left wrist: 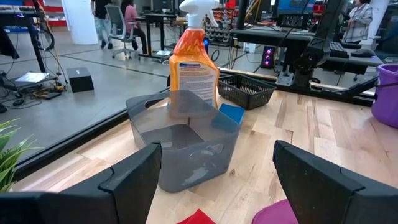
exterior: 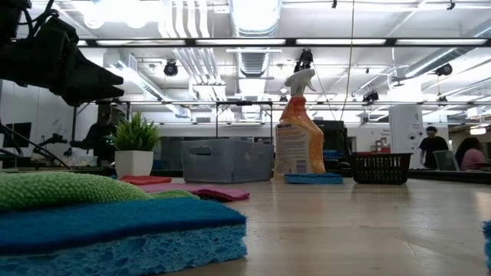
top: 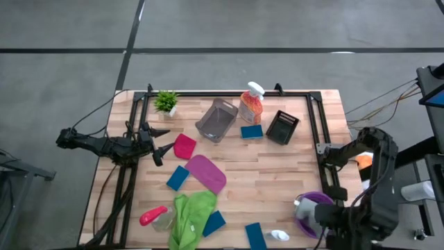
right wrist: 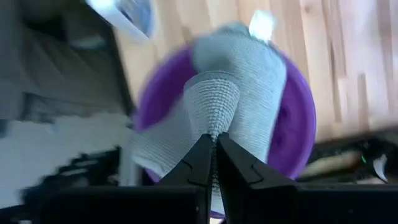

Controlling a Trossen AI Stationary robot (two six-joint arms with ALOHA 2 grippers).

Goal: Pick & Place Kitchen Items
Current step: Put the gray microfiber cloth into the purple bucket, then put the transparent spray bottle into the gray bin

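- A pale wooden tabletop carries scattered kitchen items, with two dark robot arms at its sides.
- The left pincer hovers over the left edge with its fingers spread wide and nothing between them; it faces a grey plastic bin.
- The right pincer is at the near right corner, fingers closed on a fold of grey ribbed cloth that hangs over a purple round bowl.
- An orange spray bottle with a white trigger stands upright near the far edge, just beside the grey bin, with a blue rectangular sponge at its foot and a black mesh basket close by.
- A small green potted plant stands near the far left corner.
- A magenta cloth and a red cloth lie near the middle.
- A green cloth lies at the near edge, beside a small red-topped bottle.
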